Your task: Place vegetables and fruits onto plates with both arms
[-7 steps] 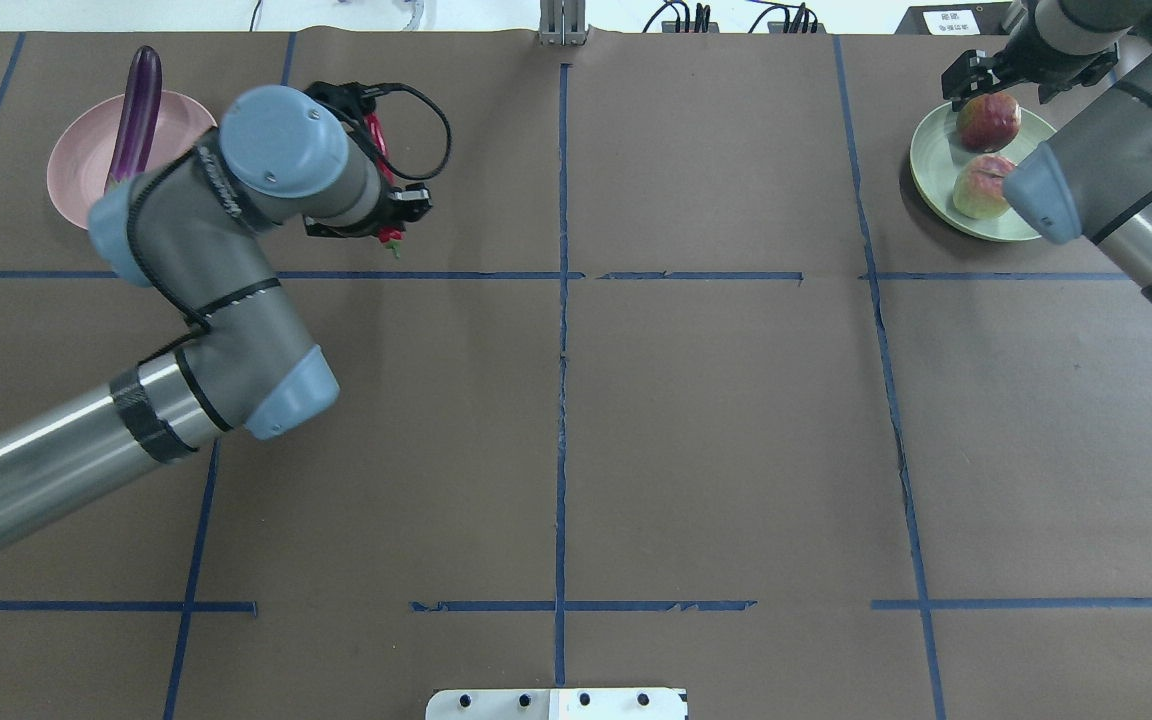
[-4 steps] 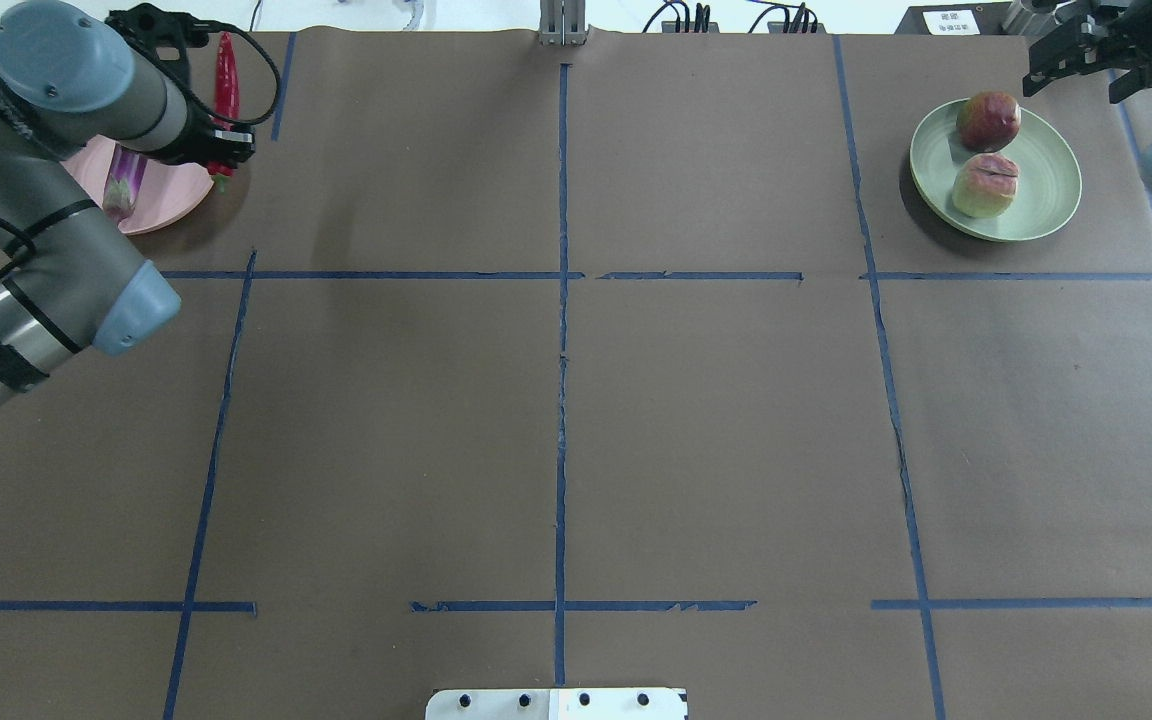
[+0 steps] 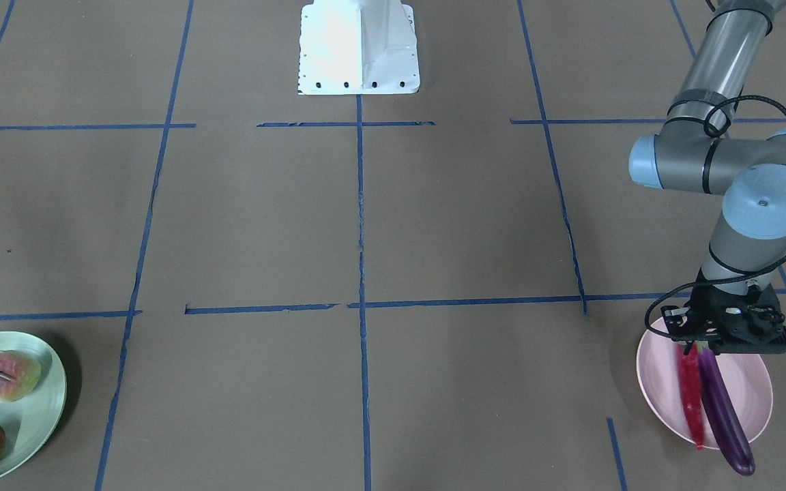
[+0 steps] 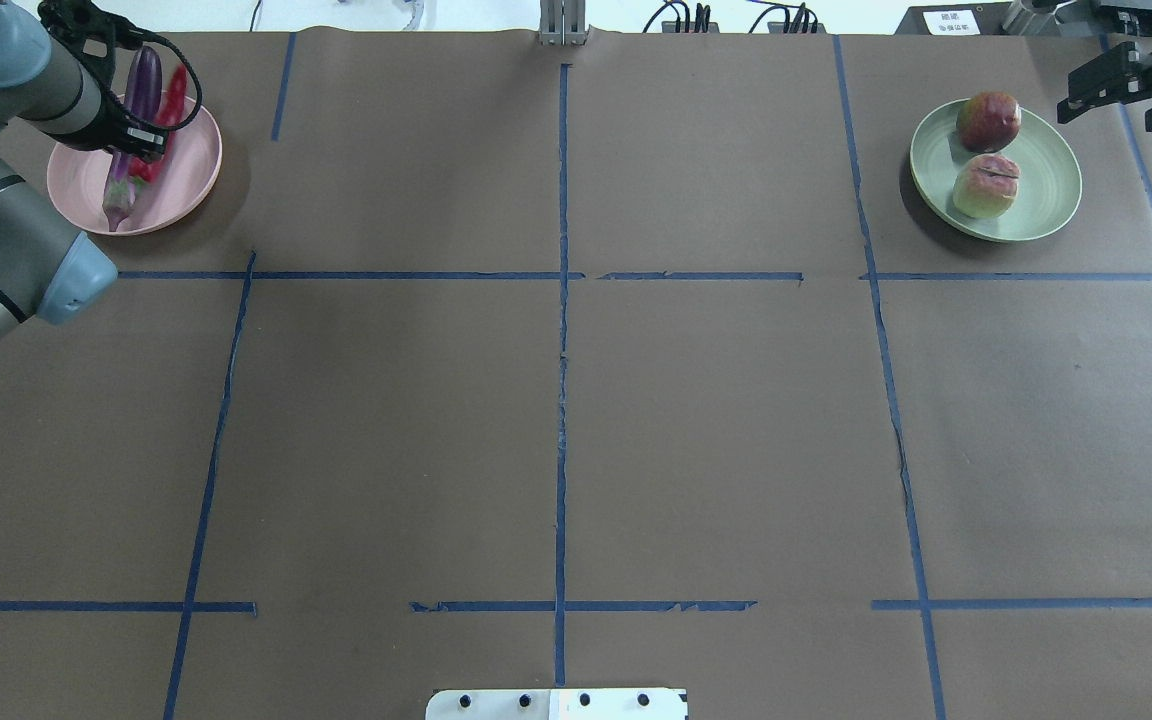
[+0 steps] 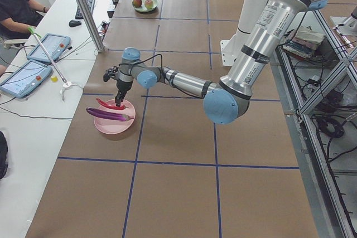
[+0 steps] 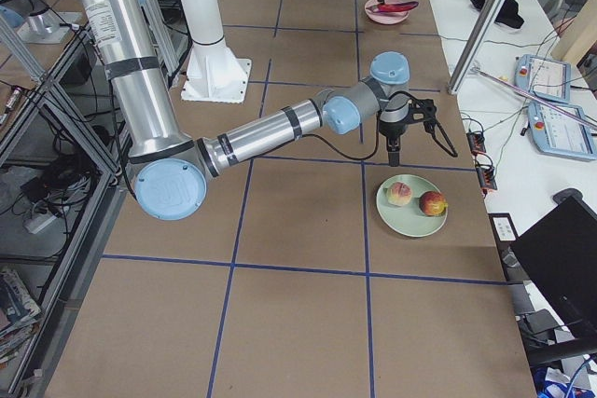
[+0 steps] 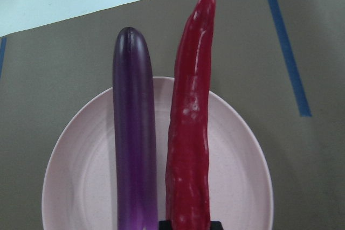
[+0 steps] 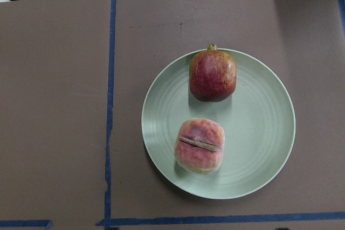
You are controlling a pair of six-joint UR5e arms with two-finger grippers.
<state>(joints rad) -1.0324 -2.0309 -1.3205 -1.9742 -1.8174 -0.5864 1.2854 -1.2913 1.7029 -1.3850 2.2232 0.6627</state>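
The brown counter takes up most of the room, marked off with blue tape. The left arm reaches to one far corner and the right arm to the other.

Directly under the left jaws sits the pink plate. The green plate lies just beside and below the right jaws, not under them.

The eggplant lies on the pink plate alongside the left jaws, and its far tip sticks out past the rim. It looks the heaviest piece, with a glossy, slippery skin. I'd guess it wants gripping near its middle so it doesn't tip.

The chili runs close beside the eggplant, pointing away from the left jaws. They are opening around its thick stem end, low over the plate. I can't tell whether it rests fully on the dish. It looks light, fairly stiff and slick, so the fat end seems the safest hold, since the taper would slide out.

The right jaws are spread, with nothing between them. The red-green fruit and the pale grooved fruit sit side by side on the green plate, not touching. Being round, they could roll, so I'd take them across the widest part.
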